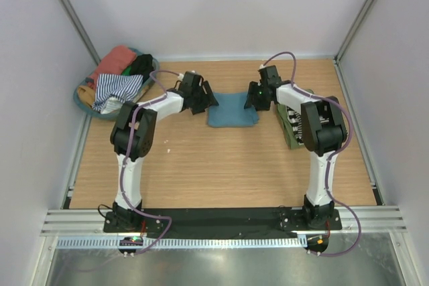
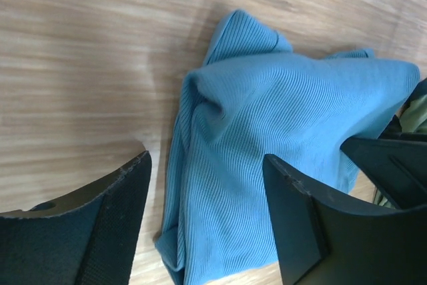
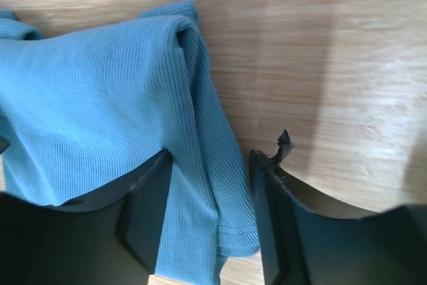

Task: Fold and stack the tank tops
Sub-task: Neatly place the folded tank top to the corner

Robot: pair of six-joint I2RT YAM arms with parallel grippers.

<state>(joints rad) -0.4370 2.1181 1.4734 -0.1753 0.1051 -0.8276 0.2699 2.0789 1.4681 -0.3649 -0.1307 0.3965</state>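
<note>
**Teal top** [image 1: 232,110]: on the tabletop [image 1: 221,165] toward 12 o'clock, folded small, edges still rumpled.
**Left hand** [image 1: 206,102]: jaws apart astride the top's 9 o'clock edge, gripping nothing.
**Right hand** [image 1: 253,100]: likewise apart, at its 3 o'clock edge.
**Olive pile** [image 1: 289,132]: at 3 o'clock, probably finished folds, half hidden by the arm.
**Basket** [image 1: 79,102]: at 10 o'clock, holding a striped top [image 1: 117,92], a coral top [image 1: 114,58] and others, all unfolded.

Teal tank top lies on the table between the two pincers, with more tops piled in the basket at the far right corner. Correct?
No: the top external view shows the basket with the piled tops at the far left corner. The teal tank top does lie between the left pincer and the right pincer.
</note>
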